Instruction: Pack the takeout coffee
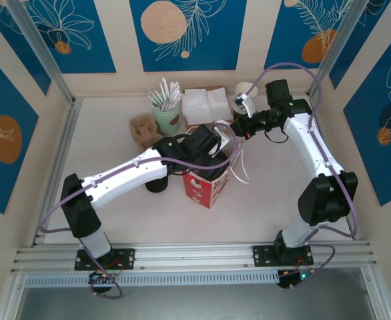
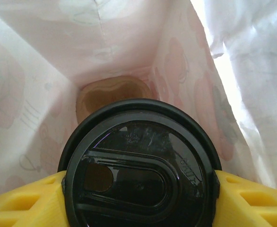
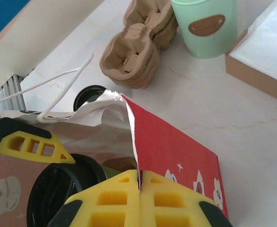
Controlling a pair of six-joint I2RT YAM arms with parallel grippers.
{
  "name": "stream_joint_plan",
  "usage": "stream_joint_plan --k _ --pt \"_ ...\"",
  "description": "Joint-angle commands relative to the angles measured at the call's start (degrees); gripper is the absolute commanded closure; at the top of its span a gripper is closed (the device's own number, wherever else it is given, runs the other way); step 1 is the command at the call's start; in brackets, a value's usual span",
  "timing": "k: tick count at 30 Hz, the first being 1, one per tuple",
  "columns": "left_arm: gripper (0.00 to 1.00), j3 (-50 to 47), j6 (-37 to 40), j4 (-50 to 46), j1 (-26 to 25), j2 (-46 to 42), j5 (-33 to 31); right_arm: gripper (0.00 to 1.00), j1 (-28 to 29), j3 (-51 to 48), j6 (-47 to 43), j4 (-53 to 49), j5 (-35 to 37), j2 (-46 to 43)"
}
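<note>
Between the yellow fingers (image 2: pixel 20 201) of your left gripper (image 2: pixel 138 203) sits the takeout coffee (image 2: pixel 138 161), clamped at its sides just under the black lid, which faces the wrist camera. Jaws and cup are inside the red paper bag (image 3: pixel 176 146). Its pale lining rises around the lid on every side. Past the fingertips, at the bag's floor, lies a tan moulded shape (image 2: pixel 111 92) that you cannot identify from here.

Your right gripper (image 3: pixel 139 187) has its jaws pressed together on the bag's top edge, with the thin wall running straight into the seam between the two pads. To the lower left of that gripper you see the coffee's lid within the bag's open mouth, one left finger beside it. Beyond the right fingertips, on the table (image 3: pixel 200 99), are a black disc (image 3: pixel 89 94), stacked pulp cup carriers (image 3: pixel 134 56), a mint-green cup (image 3: pixel 207 23) and a box of napkins (image 3: pixel 266 52).
</note>
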Motion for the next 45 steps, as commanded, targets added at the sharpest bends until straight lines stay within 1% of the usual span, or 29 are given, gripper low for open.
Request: stream_joint_plan --k 1,8,16,25,35,38,45 --pt "0.35 -1.7 0.4 3.1 0.2 -2.5 -2.8 1.0 0.6 -1.2 -1.4 2.5 -5.5 -3.5" --pt "0.35 -3.6 0.7 6.0 -0.7 -2.0 -4.6 1.0 1.6 -6.5 -2.9 7.0 -10.8 -8.7" --pt "0.36 -3.3 -0.2 7.7 -1.1 -0.4 -9.3 1.0 3.6 -7.3 -5.0 4.7 -13.0 -10.1" --pt "0.36 -4.1 0.6 9.8 -1.8 0.4 -13.3 1.0 3.5 -7.1 -4.3 3.4 -13.8 -9.5" --pt "0.37 -5.5 2.1 12.5 -1.9 -1.3 -16.9 1.0 2.0 -5.9 -2.0 1.4 -17.2 -6.0" --pt "0.37 -7.0 2.7 15.3 -1.9 -2.7 -18.2 1.0 1.5 -5.5 -1.0 1.8 -18.7 -5.4" --pt "0.37 -8.6 2.7 17.2 -2.3 -4.4 -20.1 1.0 0.9 -6.1 0.2 3.1 -19.0 -5.2"
